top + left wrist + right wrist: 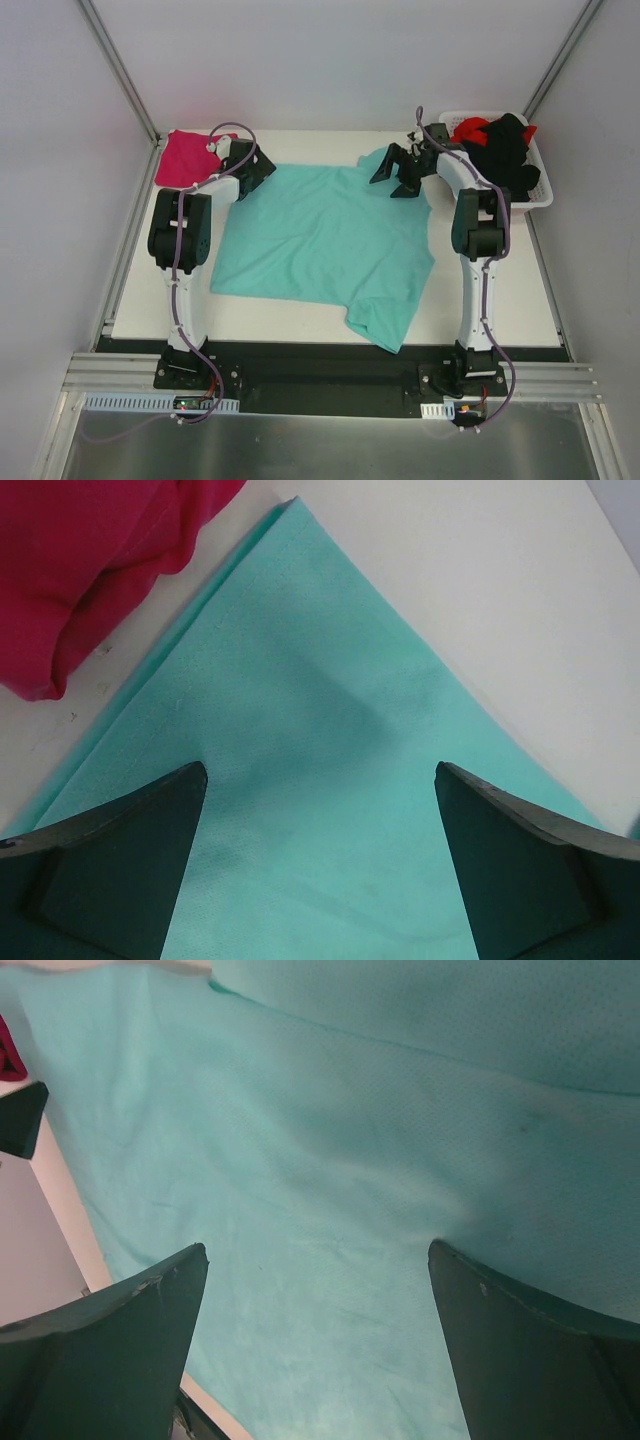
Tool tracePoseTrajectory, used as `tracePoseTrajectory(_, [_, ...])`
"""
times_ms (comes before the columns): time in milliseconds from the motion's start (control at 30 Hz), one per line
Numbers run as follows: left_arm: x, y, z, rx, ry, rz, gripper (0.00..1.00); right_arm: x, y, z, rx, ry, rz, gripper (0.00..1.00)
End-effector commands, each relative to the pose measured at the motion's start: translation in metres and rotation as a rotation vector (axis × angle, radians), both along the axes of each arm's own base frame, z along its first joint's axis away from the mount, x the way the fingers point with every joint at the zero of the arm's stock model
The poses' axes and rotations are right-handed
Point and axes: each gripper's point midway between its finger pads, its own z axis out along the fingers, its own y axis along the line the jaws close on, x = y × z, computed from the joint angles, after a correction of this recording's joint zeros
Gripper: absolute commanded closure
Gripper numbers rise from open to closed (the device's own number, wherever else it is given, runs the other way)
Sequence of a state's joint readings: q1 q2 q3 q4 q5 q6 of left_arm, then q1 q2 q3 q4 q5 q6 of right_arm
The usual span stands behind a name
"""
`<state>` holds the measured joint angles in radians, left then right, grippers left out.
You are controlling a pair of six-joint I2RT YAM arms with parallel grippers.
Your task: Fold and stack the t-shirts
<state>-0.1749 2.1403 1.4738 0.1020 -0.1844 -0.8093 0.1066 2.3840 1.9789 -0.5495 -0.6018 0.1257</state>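
Note:
A teal t-shirt [320, 235] lies spread out over the middle of the white table [510, 300], one sleeve hanging toward the near edge. A magenta-pink t-shirt [183, 158] sits folded at the far left corner. My left gripper [256, 170] hovers open over the teal shirt's far left corner [320, 680], with the pink shirt [80, 560] just beyond it. My right gripper [397, 172] stands open over the teal shirt's far right part [340, 1140]. In both wrist views, the left gripper [320, 775] and the right gripper [318, 1250] have only cloth showing under their wide-apart jaws, and nothing is pinched.
A white basket [543, 175] at the far right holds black garments [508, 152] and a red one [468, 128]. White walls and metal frame posts close in the table on three sides. Bare table shows at the near left and right.

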Motion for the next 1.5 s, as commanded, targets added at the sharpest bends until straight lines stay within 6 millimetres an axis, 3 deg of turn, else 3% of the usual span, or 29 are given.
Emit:
tracePoseTrajectory(0, [-0.006,0.002,-0.01,-0.023,0.036,0.008,0.01,0.021,-0.014,-0.007,0.006,0.033,-0.044,0.04])
tracePoseTrajectory(267, [-0.006,0.002,-0.009,-0.027,0.034,0.008,0.01,0.062,-0.035,-0.002,0.13,-0.018,-0.117,0.04])
tracePoseTrajectory(600, [0.007,0.003,-0.007,-0.036,0.006,0.014,0.01,0.082,-0.022,0.016,0.268,-0.113,-0.081,0.04])
tracePoseTrajectory(867, [0.027,-0.007,0.044,-0.038,-0.155,-0.088,0.01,0.066,-0.021,0.048,0.269,-0.176,-0.03,0.04])
tracePoseTrajectory(1100, [0.02,-0.015,0.104,-0.033,-0.249,-0.174,0.01,0.046,-0.025,0.098,0.232,-0.238,-0.005,0.04])
tracePoseTrajectory(1133, [0.016,-0.015,0.125,-0.033,-0.281,-0.18,0.01,0.042,-0.025,0.118,0.23,-0.269,0.002,0.04])
tracePoseTrajectory(1200, [0.005,-0.016,0.138,-0.037,-0.294,-0.198,0.01,0.031,-0.024,0.126,0.213,-0.274,0.015,0.04])
tracePoseTrajectory(1233, [0.0,-0.017,0.155,-0.029,-0.321,-0.207,0.01,0.024,-0.021,0.143,0.204,-0.305,0.03,0.04])
tracePoseTrajectory(1300, [-0.014,-0.021,0.163,-0.023,-0.3,-0.244,0.01,0.012,-0.02,0.151,0.177,-0.306,0.042,0.04])
tracePoseTrajectory(1333, [-0.023,-0.021,0.179,-0.021,-0.315,-0.247,0.01,0.002,-0.018,0.146,0.17,-0.279,0.043,0.04])
tracePoseTrajectory(1367, [-0.032,-0.023,0.176,-0.028,-0.292,-0.247,0.01,-0.008,-0.016,0.162,0.17,-0.302,0.049,0.04])
tracePoseTrajectory(1400, [-0.045,-0.024,0.169,-0.036,-0.235,-0.255,0.01,-0.016,-0.016,0.163,0.158,-0.296,0.042,0.04])
tracePoseTrajectory(1433, [-0.058,-0.025,0.178,-0.039,-0.23,-0.259,0.01,-0.033,-0.013,0.145,0.143,-0.24,0.039,0.04])
tracePoseTrajectory(1467, [-0.074,-0.026,0.162,-0.053,-0.17,-0.25,0.01,-0.042,-0.011,0.144,0.128,-0.235,0.045,0.04])
